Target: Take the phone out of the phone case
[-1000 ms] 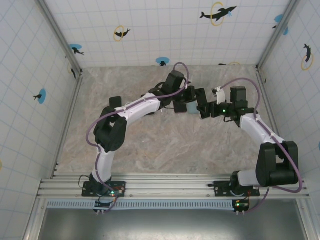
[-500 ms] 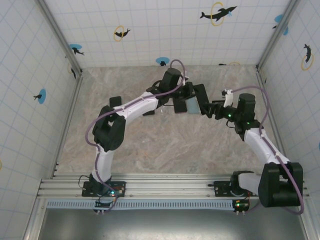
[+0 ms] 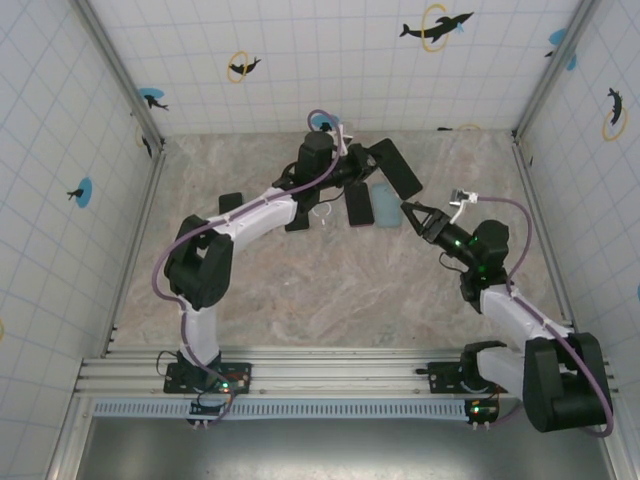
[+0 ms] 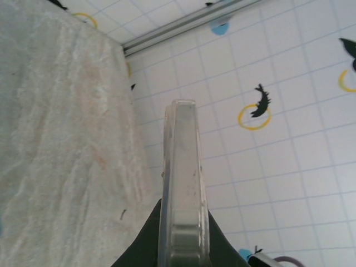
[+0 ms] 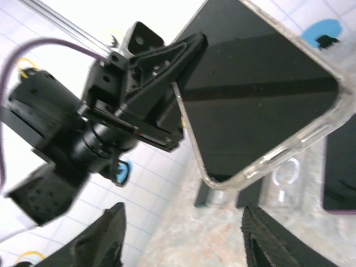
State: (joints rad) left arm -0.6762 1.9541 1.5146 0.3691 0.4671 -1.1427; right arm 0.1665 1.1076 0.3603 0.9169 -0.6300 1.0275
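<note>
Left tool (image 3: 366, 166) clamps the clear phone case (image 4: 183, 183), phone (image 5: 256, 83) inside, aloft over the counter (image 3: 300, 290); right tool (image 3: 415, 215) gapes nearby. Phone likely rigid and slick, case pliable: peel a corner.

left arm (image 3: 255, 210) extended far | left fingers (image 4: 142, 251) clamped | right arm (image 3: 515, 315) bent | right fingers (image 5: 105, 242) apart

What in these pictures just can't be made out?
- Left wrist view: the clear case shows edge-on, so its contents are hidden.
- Right wrist view: the dark phone is cut off by the top edge.
- Top view: the left gripper and its hold on the case are too small to judge.
</note>
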